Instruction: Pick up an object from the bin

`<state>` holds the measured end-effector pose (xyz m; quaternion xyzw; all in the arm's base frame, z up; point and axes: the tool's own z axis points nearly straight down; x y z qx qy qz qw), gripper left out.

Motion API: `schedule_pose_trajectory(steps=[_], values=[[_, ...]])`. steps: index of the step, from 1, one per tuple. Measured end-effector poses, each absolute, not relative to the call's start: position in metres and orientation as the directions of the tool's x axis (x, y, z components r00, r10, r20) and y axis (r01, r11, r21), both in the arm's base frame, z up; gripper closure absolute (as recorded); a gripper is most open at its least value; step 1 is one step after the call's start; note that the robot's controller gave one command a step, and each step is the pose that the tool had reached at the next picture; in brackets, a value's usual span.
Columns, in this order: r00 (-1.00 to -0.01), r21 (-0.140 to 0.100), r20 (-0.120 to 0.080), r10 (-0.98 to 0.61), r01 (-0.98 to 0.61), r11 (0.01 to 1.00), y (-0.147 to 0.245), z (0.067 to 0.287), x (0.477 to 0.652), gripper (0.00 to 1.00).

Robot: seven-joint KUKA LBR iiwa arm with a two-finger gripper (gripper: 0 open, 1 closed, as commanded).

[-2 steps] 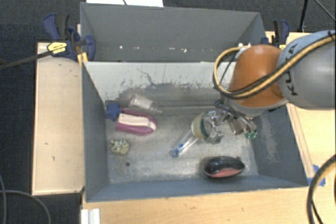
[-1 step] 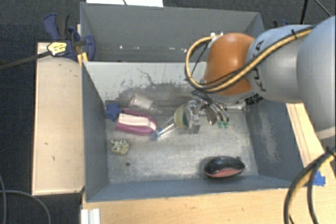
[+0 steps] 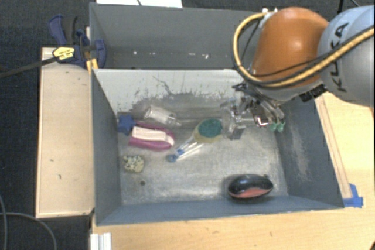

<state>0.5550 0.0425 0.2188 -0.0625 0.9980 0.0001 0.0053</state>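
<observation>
Fingers [image 3: 236, 130], gap unreadable, just beside green disc [image 3: 209, 129]; blue-tipped clear stick [image 3: 184, 151] left.

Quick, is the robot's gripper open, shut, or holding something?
Gripper: cannot be told, open or closed; it hangs just right of the round teal thing.

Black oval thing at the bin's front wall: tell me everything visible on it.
The black oval object lies flat on the bin floor by the front wall, right of centre. Glossy, plastic-looking, rounded like a computer mouse, with a reddish patch on its lower middle. It lies alone; whether it touches the wall is unclear. The end effector hangs farther back, beside a teal disc.
</observation>
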Motion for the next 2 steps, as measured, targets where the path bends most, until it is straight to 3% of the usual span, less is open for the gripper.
schedule_pose_trajectory(steps=[1, 2], values=[[-0.992, 0.000, -0.002, -0.125, -0.125, 0.992, 0.042, 0.214, 0.554, 0.00], [-0.958, 0.001, 0.002, -0.286, -0.286, 0.958, 0.022, 0.102, 0.591, 0.00]])
